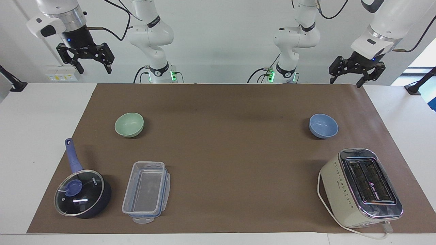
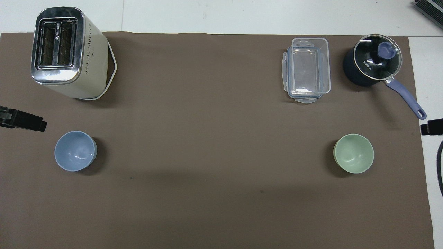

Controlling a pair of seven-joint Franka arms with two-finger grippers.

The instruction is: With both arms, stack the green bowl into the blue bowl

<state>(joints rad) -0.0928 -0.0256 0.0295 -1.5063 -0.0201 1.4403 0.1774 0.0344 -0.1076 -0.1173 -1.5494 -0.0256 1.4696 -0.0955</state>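
— Bowls first, working across the facing view from the right arm's end: where do they sit?

— Green bowl stands upright on the brown mat toward the right arm's end, nearer the robots than the saucepan and the clear container. Blue bowl stands upright toward the left arm's end, nearer the robots than the toaster. The two bowls are well apart, and both look empty.

— And the grippers?

— Right gripper hangs high over the white table edge at its own end, fingers spread, holding nothing. Left gripper hangs over the mat's corner at its end, fingers likewise apart and empty. Neither is over a bowl.

— So which step is this?

— By my reading the very start — nothing has been grasped. The next move probably calls for the right gripper to come down over the green bowl's rim and pinch it, while the left goes to the blue bowl to steady it or bring it toward the middle.

— Count?

— One green bowl, one blue bowl, one lidded saucepan, one clear container, one toaster, two arms.
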